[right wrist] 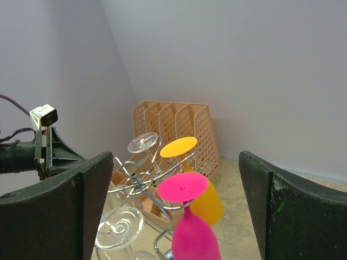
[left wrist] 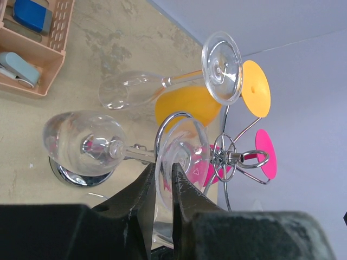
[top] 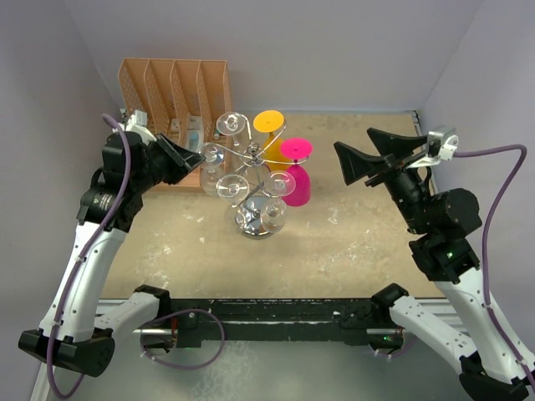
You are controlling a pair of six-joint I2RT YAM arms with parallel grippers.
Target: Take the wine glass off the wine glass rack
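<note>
The glass (left wrist: 76,138) hangs upside down on the rack (left wrist: 238,158), its foot pinched by your left gripper (left wrist: 164,174). It's light, slick and brittle, so grip gently. Your right gripper (top: 353,140) waits spread, well apart.

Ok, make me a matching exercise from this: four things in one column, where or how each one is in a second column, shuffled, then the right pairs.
Things
1. pink wine glass
2. left fingers
3. right fingers
4. orange file organizer

Place or state
A. wide apart, holding nothing
B. standing at the back left
C. hanging foot up on the wine glass rack
D. pinching the foot of a clear wine glass

Pairs: 1-C, 2-D, 3-A, 4-B
</note>
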